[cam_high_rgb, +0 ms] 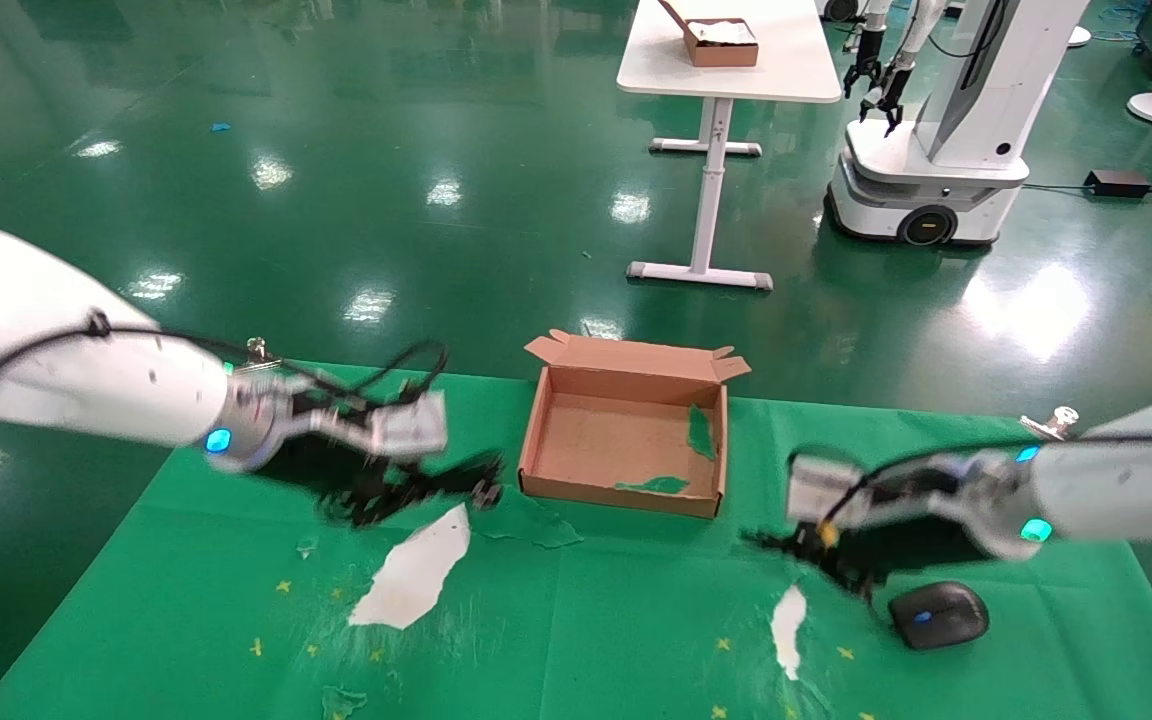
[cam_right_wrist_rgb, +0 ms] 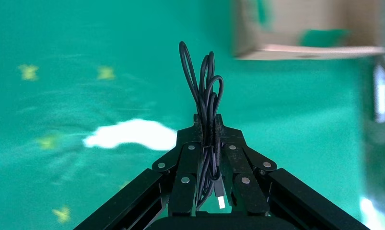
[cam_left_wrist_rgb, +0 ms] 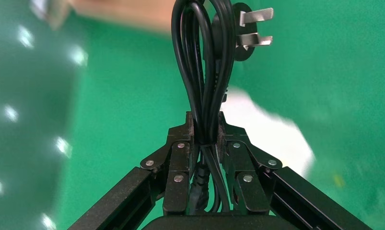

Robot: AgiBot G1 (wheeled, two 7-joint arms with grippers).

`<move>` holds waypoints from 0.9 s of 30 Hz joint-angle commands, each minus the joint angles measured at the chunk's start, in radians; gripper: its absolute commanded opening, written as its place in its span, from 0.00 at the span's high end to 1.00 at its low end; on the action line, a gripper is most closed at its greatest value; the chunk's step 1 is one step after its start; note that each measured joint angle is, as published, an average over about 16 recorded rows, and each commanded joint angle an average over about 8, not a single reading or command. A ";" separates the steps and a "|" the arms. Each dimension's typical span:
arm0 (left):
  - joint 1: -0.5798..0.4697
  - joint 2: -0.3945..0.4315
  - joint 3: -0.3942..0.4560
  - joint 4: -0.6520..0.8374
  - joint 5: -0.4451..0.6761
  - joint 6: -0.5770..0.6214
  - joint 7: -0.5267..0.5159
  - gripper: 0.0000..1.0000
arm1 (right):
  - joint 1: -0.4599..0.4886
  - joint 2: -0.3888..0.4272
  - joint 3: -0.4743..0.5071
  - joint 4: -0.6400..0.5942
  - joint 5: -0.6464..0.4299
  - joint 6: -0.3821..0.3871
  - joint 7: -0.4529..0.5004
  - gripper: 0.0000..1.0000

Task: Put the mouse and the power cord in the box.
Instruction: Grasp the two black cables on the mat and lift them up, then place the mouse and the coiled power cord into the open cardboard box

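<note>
The brown box (cam_high_rgb: 616, 492) lies open at the far middle of the green cloth, green scraps inside. To its left, above the cloth, my left gripper (cam_high_rgb: 461, 488) (cam_left_wrist_rgb: 205, 120) is shut on the power cord (cam_high_rgb: 376, 502) (cam_left_wrist_rgb: 203, 72). The cord's loops stick out past the fingertips, and the pronged plug (cam_left_wrist_rgb: 244, 33) is beside them. To the box's right, my right gripper (cam_high_rgb: 804, 545) (cam_right_wrist_rgb: 208, 122) is shut on the mouse's thin bundled cable (cam_high_rgb: 841, 572) (cam_right_wrist_rgb: 207, 91). The black mouse (cam_high_rgb: 938, 615) with its blue spot sits on the cloth just nearer than the right gripper. The box (cam_right_wrist_rgb: 315, 29) shows ahead in the right wrist view.
Two white torn patches (cam_high_rgb: 416, 572) (cam_high_rgb: 788, 625) show in the green cloth. Behind on the green floor stand a white table (cam_high_rgb: 726, 80) with a small brown box (cam_high_rgb: 721, 42) and another robot (cam_high_rgb: 946, 150). The cloth's far edge runs just behind the box.
</note>
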 commanded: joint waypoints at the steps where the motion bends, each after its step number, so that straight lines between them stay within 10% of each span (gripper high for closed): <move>1: -0.010 -0.013 -0.020 -0.050 -0.031 0.012 0.005 1.00 | 0.026 0.020 0.018 -0.013 0.018 -0.001 0.000 1.00; 9: 0.035 0.092 -0.020 -0.113 -0.085 -0.248 0.145 1.00 | 0.131 0.034 0.053 -0.105 0.009 0.088 -0.014 1.00; 19: 0.111 0.105 0.208 -0.180 -0.147 -0.490 0.277 1.00 | 0.179 0.009 0.066 -0.182 0.022 0.107 -0.021 1.00; 27: 0.117 0.103 0.346 -0.186 -0.175 -0.570 0.283 0.01 | 0.204 0.014 0.075 -0.186 0.038 0.089 -0.045 1.00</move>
